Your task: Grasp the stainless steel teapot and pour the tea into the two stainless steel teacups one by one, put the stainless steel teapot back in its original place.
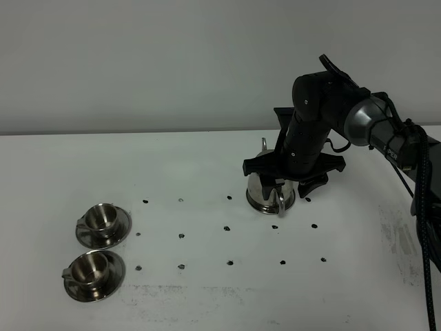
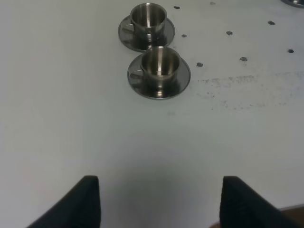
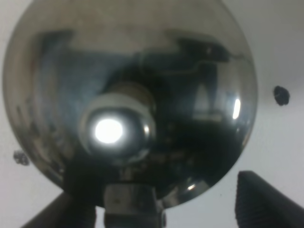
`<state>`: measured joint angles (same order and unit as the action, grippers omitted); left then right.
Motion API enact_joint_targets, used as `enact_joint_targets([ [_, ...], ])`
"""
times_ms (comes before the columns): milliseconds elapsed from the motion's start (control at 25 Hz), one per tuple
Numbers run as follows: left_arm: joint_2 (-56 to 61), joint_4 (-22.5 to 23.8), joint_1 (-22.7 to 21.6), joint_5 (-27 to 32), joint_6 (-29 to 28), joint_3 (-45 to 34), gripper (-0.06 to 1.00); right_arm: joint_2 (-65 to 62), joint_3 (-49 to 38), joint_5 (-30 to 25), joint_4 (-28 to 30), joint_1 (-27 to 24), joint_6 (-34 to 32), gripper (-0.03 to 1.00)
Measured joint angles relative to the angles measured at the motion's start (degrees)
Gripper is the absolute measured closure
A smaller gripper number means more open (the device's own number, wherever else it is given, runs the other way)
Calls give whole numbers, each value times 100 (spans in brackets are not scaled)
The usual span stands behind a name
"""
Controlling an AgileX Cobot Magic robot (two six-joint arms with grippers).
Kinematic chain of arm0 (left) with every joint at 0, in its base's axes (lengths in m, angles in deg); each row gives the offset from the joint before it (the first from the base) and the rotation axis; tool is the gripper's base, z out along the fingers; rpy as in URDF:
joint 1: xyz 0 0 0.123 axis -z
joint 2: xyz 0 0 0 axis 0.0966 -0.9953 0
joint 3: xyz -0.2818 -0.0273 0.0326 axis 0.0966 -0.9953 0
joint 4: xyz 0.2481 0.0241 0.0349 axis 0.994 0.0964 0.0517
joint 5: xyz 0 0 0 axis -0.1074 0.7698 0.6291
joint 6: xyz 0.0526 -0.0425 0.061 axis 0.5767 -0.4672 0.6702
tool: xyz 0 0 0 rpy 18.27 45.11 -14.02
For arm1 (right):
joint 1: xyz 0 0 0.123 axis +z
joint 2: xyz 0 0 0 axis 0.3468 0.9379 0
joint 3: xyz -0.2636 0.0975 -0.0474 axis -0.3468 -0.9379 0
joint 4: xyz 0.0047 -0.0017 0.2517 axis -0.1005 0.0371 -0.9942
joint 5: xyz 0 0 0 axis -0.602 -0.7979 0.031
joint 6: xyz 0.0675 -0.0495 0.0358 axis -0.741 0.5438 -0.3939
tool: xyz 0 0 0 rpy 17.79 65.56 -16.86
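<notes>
Ext. high view only: the whole layout. The steel teapot (image 1: pixel 264 196) stands upright on the white worktop (image 1: pixel 207 165), right of centre, with the right tool (image 1: pixel 288 174) low over its top. The far teacup (image 1: pixel 103 218) and near teacup (image 1: pixel 91 267) sit well apart from the pot at the left, one behind the other, each on its own saucer (image 1: pixel 125 222). The left arm doesn't show in this view.

L wrist view only: the left tool (image 2: pixel 161 202), fingers (image 2: pixel 88 202) spread wide w/ nothing but bare worktop between them, well short of the cups. It also looks into both cups, and the insides show plain shiny steel.

R wrist view only: straight down on the pot's lid (image 3: pixel 61 71) and its round knob (image 3: pixel 116 129), which mirrors a bright light. The loop handle (image 3: pixel 129 209) lies between the right tool's two fingers. They stand wide apart and aren't clamped on it. Can't tell if either touches the pot.

Pot contents are hidden, lid on.

Pot's long axis is vertical. In the ext. view the loop handle faces the near edge. A thin piece behind the pot, prob. the spout, points to the far side. Both cup handles point left.
</notes>
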<state>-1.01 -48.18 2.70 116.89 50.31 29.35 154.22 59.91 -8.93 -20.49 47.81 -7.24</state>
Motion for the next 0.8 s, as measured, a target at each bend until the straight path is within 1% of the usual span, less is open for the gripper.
enact_joint_targets([
  [800,0,0,0,0,0,0,40,104,0,0,11,0,17,38],
])
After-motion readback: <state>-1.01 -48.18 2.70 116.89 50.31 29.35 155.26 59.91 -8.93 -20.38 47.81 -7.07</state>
